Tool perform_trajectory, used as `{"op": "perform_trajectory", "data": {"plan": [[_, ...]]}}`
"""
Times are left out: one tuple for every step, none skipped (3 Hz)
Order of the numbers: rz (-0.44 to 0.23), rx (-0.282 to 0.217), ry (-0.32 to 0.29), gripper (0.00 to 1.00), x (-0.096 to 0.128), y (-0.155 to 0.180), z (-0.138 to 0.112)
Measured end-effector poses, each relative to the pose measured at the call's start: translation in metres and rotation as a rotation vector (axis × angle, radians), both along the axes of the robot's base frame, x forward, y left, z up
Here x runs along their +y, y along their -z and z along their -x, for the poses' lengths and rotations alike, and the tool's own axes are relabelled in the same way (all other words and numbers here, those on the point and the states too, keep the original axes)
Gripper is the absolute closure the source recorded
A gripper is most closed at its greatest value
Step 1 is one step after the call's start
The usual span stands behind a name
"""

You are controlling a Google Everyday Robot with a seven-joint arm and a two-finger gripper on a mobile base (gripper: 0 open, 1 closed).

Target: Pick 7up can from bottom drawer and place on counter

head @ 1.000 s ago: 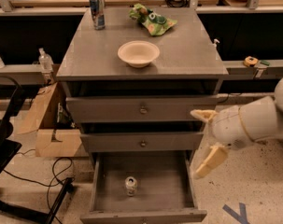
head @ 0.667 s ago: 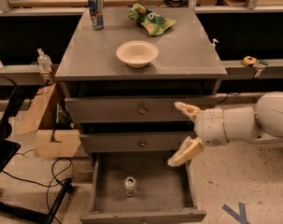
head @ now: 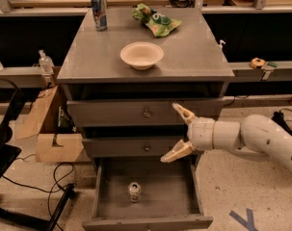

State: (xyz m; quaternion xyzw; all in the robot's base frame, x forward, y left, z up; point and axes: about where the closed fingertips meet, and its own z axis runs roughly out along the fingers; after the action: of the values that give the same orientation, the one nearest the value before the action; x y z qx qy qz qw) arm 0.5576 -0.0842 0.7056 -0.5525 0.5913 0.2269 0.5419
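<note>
The gripper (head: pixel 169 133) is swinging in from the right. A second ago it was hanging off the cabinet's right side; now it is sitting in front of the drawer fronts, level with the middle drawer (head: pixel 136 147) and above the right half of the open bottom drawer (head: pixel 169 196). The white arm (head: pixel 261 136) is trailing out to the right behind it. The fingers are spread wide, one tip pointing up by the upper drawer front and the other down at the middle drawer's lower edge, and nothing is between them.

For the task, that is looking like the approach getting under way: the gripper is closing the sideways gap, but it is well above the can (head: pixel 134 191) and off to its right, so the descent into the drawer is yet to come.

The can is sitting where it was, on the drawer floor, a little left of centre and nearer the front panel than the back, apart from every wall. It is standing upright, long axis vertical, silvery top facing up toward the camera. Which way the pull tab is pointing, I cannot tell.

With the can standing, a grasp from above or the side across its round body is looking workable. The counter (head: pixel 193 57) is waiting above, its centre taken by the bowl (head: pixel 141 55).
</note>
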Motion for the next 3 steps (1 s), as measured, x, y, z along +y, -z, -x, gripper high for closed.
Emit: {"op": "perform_trajectory", "data": {"plan": [[0.004, -0.003, 0.003, 0.0, 0.005, 0.0, -0.002], [0.008, -0.009, -0.027, 0.0, 0.02, 0.043, -0.007], [-0.013, 0.019, -0.076, 0.0, 0.035, 0.137, -0.011]]}}
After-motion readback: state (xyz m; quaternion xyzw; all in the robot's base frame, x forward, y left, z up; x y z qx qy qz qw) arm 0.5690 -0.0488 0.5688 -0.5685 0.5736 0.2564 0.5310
